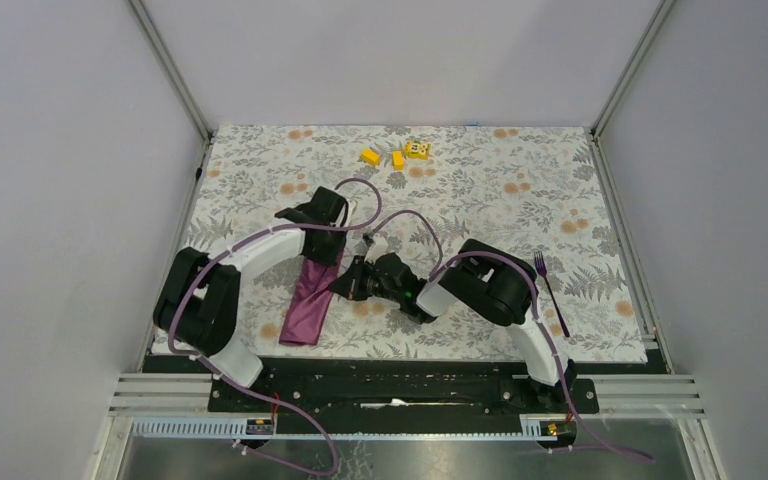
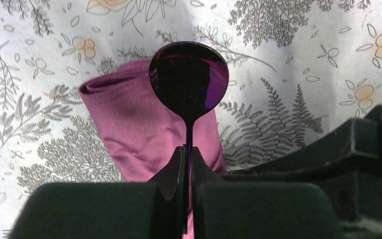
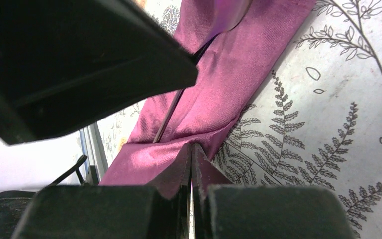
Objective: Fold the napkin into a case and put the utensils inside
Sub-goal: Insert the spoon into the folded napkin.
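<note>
Napkin lying folded into a narrow strip at lower centre-left of the top view, with a gripper at each side of it.

A grey-and-orange floral tablecloth is covering the table, pale walls are closing it in on three sides, and a metal rail is running along the bottom edge. Showing on the cloth are one napkin, one spoon, one fork and three yellow blocks, with two arms reaching in from the bottom. The left gripper is clamping the thin handle of the spoon, whose bowl is hanging over the napkin's upper end. The right gripper is pinching tight on a fold of the napkin from the strip's right side. The fork is lying at the right of the frame, well apart from the napkin. The blocks are sitting clustered at top centre.
</note>
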`<state>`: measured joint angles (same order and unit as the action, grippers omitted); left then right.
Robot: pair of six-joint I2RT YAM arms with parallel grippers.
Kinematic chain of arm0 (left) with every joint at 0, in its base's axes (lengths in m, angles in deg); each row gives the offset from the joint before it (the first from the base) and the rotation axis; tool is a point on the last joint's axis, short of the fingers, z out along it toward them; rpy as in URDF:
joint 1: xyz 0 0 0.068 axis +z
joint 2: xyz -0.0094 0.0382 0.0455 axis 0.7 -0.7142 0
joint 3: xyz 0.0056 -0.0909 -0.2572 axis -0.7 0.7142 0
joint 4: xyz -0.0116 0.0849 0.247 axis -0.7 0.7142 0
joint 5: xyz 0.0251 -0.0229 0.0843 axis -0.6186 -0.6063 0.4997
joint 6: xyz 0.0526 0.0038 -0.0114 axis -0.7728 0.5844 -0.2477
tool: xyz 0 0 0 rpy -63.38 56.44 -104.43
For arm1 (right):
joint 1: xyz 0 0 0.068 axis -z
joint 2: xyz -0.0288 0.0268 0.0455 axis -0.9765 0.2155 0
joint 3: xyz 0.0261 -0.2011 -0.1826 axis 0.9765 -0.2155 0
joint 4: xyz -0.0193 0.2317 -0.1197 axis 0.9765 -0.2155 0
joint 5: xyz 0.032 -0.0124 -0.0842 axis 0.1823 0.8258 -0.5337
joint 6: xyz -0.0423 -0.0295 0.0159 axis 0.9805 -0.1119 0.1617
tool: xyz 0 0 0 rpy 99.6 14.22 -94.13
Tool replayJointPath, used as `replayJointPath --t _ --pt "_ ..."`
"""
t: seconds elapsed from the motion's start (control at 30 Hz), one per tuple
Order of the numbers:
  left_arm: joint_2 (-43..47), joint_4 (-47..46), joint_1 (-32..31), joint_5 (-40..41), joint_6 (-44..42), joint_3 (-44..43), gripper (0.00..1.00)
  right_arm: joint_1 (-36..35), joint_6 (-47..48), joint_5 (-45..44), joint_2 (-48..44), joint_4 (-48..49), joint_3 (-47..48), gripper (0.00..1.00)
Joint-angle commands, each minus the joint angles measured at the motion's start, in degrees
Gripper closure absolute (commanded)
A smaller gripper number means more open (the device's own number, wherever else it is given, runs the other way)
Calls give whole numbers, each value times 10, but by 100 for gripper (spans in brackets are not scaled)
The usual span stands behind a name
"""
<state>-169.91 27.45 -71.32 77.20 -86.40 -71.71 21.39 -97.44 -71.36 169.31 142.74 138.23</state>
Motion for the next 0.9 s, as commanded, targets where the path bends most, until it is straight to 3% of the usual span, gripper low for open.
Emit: replayJointPath --t 0.0,0.37,0.87 --pt "52 0 3 8 34 23 100 -3 0 -42 9 -29 13 100" --pt "63 20 12 41 103 53 100 -3 2 -38 10 -36 17 100" --pt "24 56 40 55 66 24 100 -3 6 -33 10 -43 22 100"
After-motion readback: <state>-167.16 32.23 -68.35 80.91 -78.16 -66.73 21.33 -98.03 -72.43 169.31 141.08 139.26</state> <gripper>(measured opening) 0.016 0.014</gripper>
